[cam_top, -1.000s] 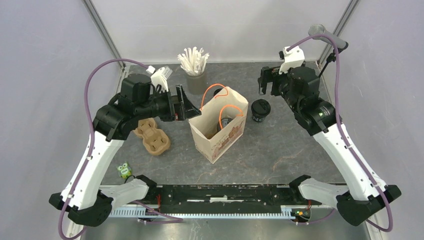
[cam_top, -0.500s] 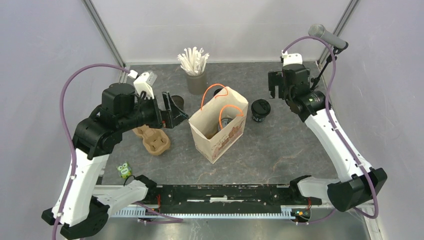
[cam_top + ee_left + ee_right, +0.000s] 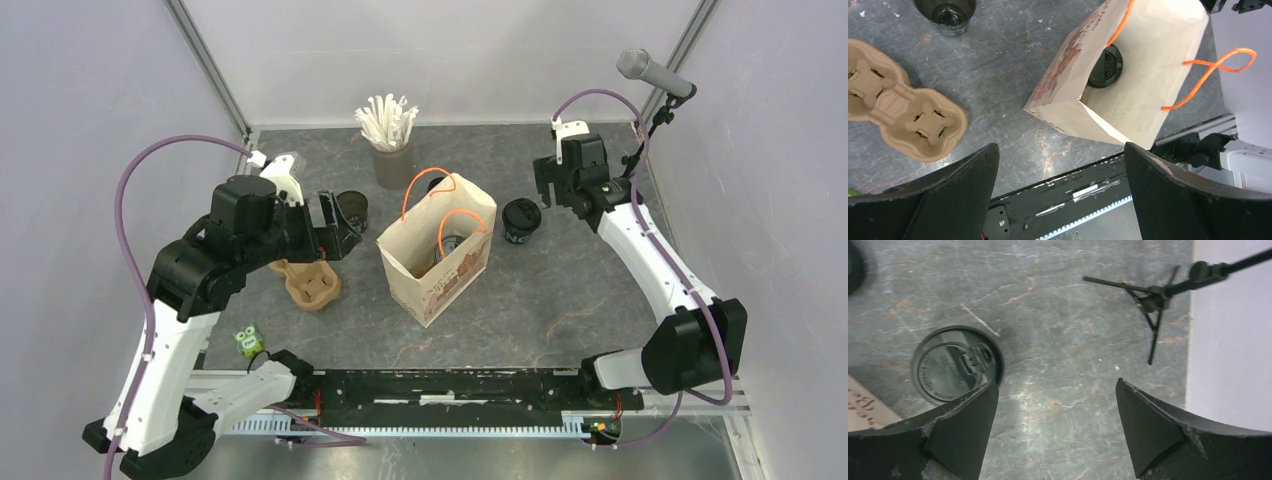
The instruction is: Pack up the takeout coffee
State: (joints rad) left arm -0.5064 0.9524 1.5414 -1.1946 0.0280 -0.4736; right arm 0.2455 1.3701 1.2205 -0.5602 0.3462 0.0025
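Note:
A brown paper bag with orange handles stands open mid-table. One lidded black cup sits inside it. A second lidded cup stands right of the bag, and in the right wrist view this cup is just beyond my left fingertip. An unlidded black cup stands left of the bag, also at the top of the left wrist view. Another dark cup peeks out behind the bag. My left gripper hovers open and empty beside the unlidded cup. My right gripper hangs open and empty above and right of the lidded cup.
A grey cup of white straws stands at the back. A brown pulp carrier lies under my left arm. A small green toy sits near the front left. A microphone stand occupies the back right corner.
My left gripper has drawn back to the left, away from the bag, uncovering the unlidded cup. My right gripper has tilted downward and shifted slightly nearer the lidded cup. Both stay open.

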